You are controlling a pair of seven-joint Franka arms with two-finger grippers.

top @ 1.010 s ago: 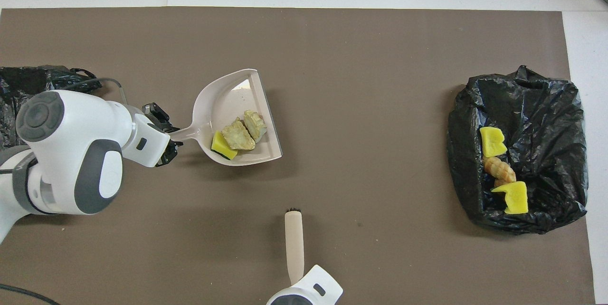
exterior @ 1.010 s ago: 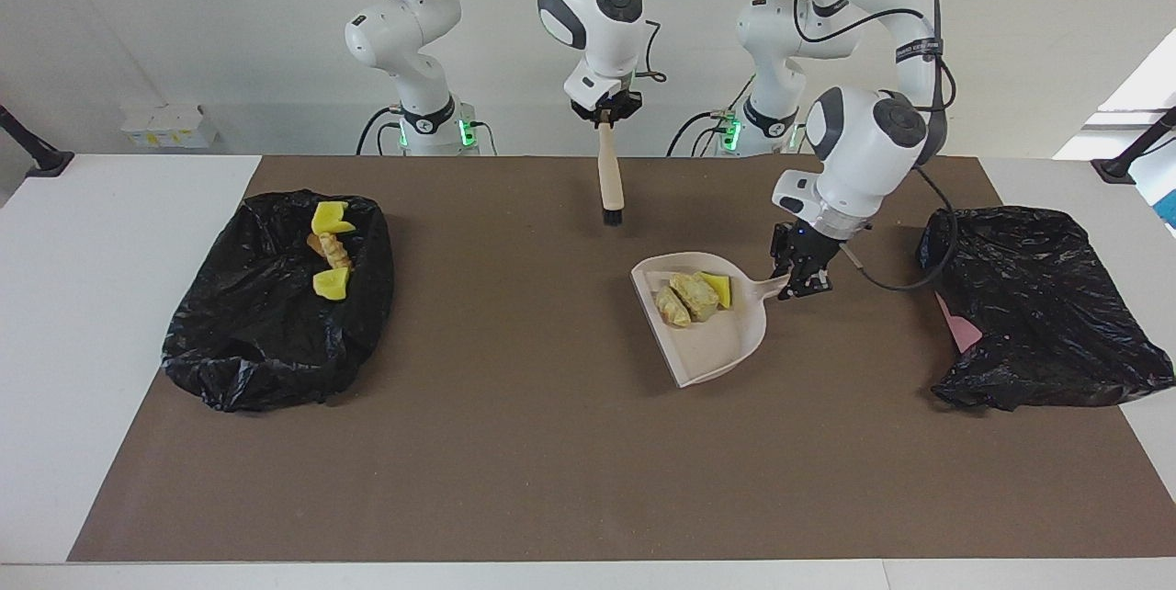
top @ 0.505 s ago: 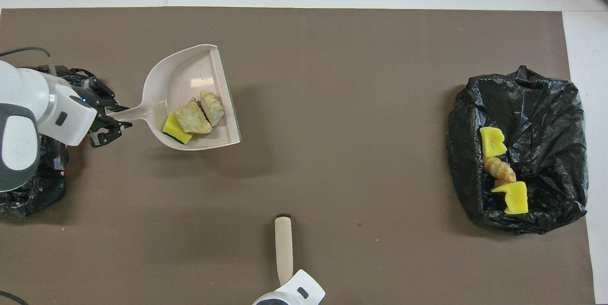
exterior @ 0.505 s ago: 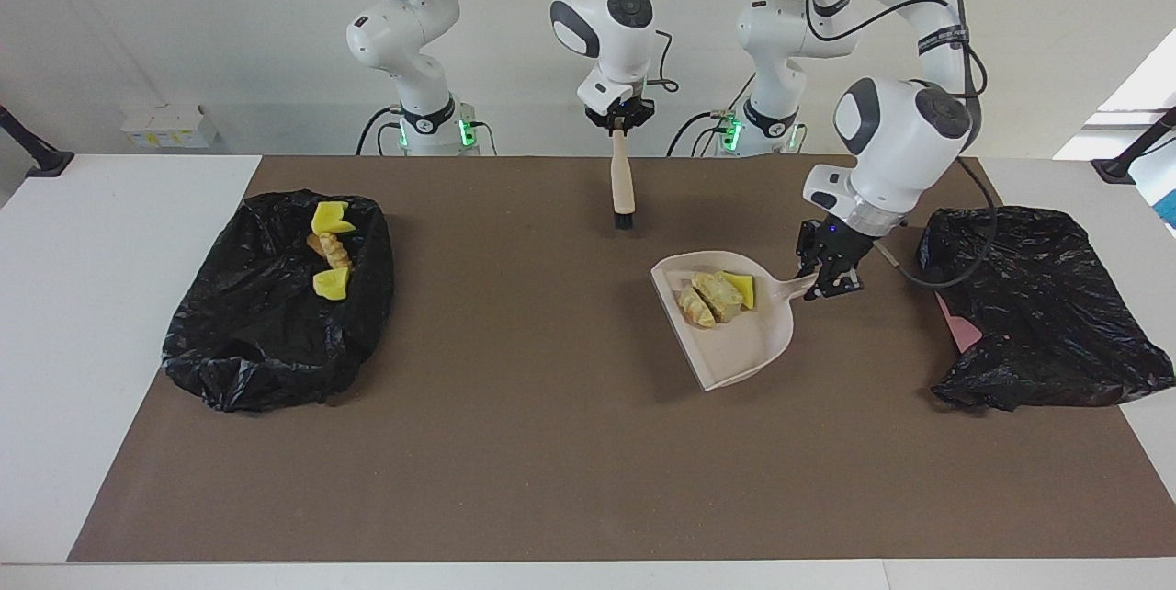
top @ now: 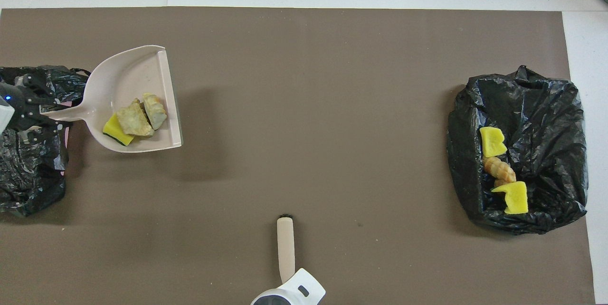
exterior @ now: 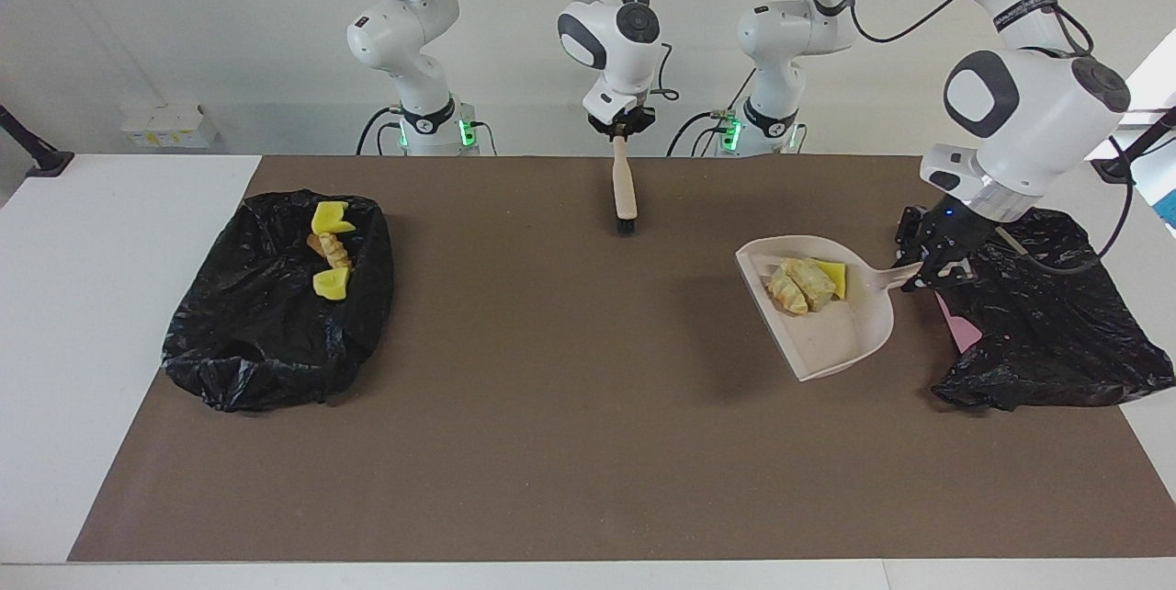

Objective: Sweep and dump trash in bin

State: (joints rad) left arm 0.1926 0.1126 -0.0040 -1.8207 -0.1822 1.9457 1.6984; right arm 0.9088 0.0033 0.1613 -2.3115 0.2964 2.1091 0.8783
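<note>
- Facing view: dustpan (exterior: pixel 831 319) rides in the air, gripped by its handle in the shut left gripper (exterior: pixel 930 270), which hangs over the edge of the black bin bag (exterior: pixel 1047 314) at the left arm's end of the counter (exterior: pixel 551 461).
- Three chunks of trash (exterior: pixel 807 282) sit in the pan: two tan pieces and a yellow one with a dark face, bunched together.
- Compared with a second ago, the pan has travelled from mid-counter toward this bag and risen, with its load apparently unshifted.
- The right gripper (exterior: pixel 622 126) is shut on the top of the brush (exterior: pixel 625 190), which hangs upright well clear of the dustpan; that arm has drawn back toward its base and waits.
- A second bag (exterior: pixel 276 314), well apart from the dustpan at the right arm's end, already holds other chunks (exterior: pixel 329 250), yellow and orange-brown.
- Overhead view: the dustpan (top: pixel 128 100) lies just beside the near bag (top: pixel 28 153), handle pointing over it, open lip facing away; the left gripper (top: pixel 33 112) shows only at the frame's edge.
- Sweeping looks finished, since no chunk is loose on the counter (top: pixel 304 81). The carry is nearly done; what seems left is bringing the pan's lip round over the bag and tipping it, and the risk is chunks sliding off the lip onto the counter instead.
</note>
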